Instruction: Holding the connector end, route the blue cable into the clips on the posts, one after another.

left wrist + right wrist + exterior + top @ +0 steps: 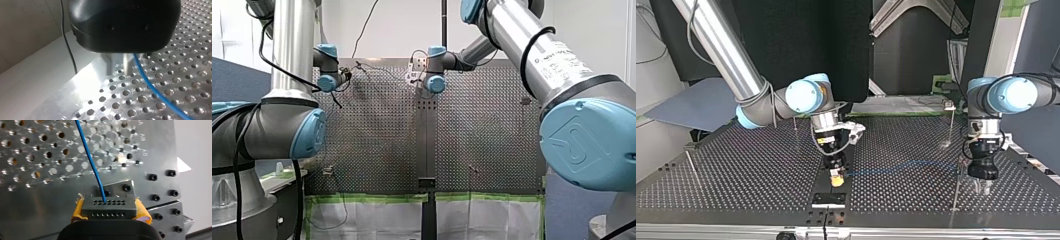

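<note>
In the right wrist view a black multi-pin connector [109, 205] sits clamped between the yellow pads of my right gripper [110, 212]. The blue cable [90, 160] leaves its face and runs away over the perforated plate. In the top view my right gripper [837, 172] holds the connector low over the table's middle. From there the cable [896, 170] stretches toward my left gripper [982, 187]. In the left wrist view the metal fingers [108, 63] of my left gripper [117, 71] stand slightly apart. The cable [150, 82] passes just beside one finger, not between them.
Thin posts stand on the perforated table [736, 175]: one close beside my left gripper [956, 192], one further back with a clip on top [951, 120], one at the top view's left edge [691, 162]. A black bracket [828, 199] sits at the near edge.
</note>
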{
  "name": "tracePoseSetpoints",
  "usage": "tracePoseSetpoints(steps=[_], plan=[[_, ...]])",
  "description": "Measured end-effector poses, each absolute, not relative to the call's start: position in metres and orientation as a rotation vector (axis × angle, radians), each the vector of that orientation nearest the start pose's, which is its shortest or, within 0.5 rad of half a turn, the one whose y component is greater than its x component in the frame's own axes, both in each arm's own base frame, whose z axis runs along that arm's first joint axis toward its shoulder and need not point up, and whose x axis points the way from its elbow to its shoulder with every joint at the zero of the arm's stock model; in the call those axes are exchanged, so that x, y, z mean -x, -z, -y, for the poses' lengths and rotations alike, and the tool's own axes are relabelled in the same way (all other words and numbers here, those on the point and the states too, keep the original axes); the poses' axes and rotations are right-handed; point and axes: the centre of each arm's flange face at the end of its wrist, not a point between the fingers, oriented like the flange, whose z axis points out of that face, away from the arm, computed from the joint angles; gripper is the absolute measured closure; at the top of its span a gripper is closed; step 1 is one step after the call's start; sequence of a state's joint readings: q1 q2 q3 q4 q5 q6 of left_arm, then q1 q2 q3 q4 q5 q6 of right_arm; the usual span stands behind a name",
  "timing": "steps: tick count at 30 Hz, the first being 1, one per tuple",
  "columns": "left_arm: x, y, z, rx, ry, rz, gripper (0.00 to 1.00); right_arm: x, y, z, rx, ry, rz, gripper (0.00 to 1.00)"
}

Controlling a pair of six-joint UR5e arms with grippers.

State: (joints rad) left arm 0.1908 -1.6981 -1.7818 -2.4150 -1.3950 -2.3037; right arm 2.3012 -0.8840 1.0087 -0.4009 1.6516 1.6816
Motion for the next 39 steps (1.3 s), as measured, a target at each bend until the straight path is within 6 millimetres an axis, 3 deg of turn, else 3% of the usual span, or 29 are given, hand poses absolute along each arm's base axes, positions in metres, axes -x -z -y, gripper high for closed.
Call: tracePoseSetpoints(steps=[2, 6, 7, 8, 9, 11, 12, 13, 23, 39], plan=[[-0.570, -0.402, 0.042, 0.398, 0.575, -1.134, 0.45, -0.615, -0.370, 0.499, -1.382, -1.944, 0.808, 1.00], [-0.563, -0.418, 0.040, 0.407, 0.561, -1.091, 0.41, -0.616, -0.365, 0.499, -1.389, -1.940, 0.811, 1.00], [-0.561, -0.423, 0.040, 0.405, 0.562, -1.079, 0.36, -0.617, -0.365, 0.500, -1.389, -1.940, 0.811, 1.00], [-0.559, -0.428, 0.039, 0.400, 0.566, -1.067, 0.25, -0.617, -0.364, 0.500, -1.390, -1.939, 0.811, 1.00], [-0.558, -0.433, 0.040, 0.395, 0.571, -1.055, 0.25, -0.617, -0.364, 0.500, -1.390, -1.939, 0.811, 1.00], [-0.555, -0.443, 0.041, 0.377, 0.592, -1.029, 0.07, -0.617, -0.363, 0.500, -1.391, -1.938, 0.812, 1.00], [-0.554, -0.446, 0.042, 0.370, 0.604, -1.021, 0.07, -0.617, -0.363, 0.500, -1.391, -1.938, 0.812, 1.00], [-0.553, -0.449, 0.044, 0.359, 0.620, -1.012, 0.00, -0.617, -0.362, 0.500, -1.392, -1.938, 0.812, 1.00], [-0.551, -0.448, 0.054, 0.340, 0.715, -1.052, 0.00, -0.618, -0.360, 0.498, -1.404, -1.934, 0.815, 1.00], [-0.544, -0.430, 0.045, 0.424, 0.530, -1.154, 0.00, -0.618, -0.359, 0.496, -1.422, -1.922, 0.823, 1.00]])
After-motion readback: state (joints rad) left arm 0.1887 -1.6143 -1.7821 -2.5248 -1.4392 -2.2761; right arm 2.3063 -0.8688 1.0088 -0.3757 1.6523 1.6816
